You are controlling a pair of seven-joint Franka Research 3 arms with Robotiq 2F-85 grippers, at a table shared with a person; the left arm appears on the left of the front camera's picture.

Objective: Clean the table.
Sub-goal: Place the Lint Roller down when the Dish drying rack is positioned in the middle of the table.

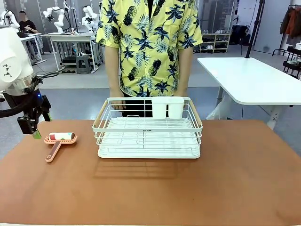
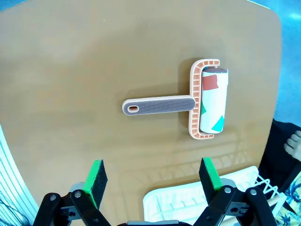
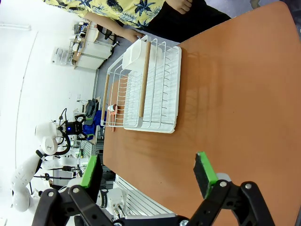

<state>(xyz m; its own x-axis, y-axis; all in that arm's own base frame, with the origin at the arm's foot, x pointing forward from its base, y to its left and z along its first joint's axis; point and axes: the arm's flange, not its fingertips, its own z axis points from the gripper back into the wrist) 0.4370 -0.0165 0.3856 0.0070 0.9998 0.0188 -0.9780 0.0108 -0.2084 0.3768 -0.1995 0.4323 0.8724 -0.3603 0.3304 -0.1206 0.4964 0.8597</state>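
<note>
Across the front view, the table spreads its terracotta top wide, with a white wire rack at the middle of its far side, just in front of a person in a yellow patterned shirt. A pink lint roller lies flat on the left part, handle toward the robot, probably left there as the cleaning tool. The left gripper hangs above the table edge just left of the roller, apart from it, likely poised to come down on it

In the left wrist view, the left gripper's green pads stand wide apart with nothing between them. The roller lies beyond them, its ribbed handle free on all sides, a fair place to grip

In the right wrist view, the right gripper is spread wide and empty, held high over bare table, seemingly kept out of the way; the rack lies farther off
</note>
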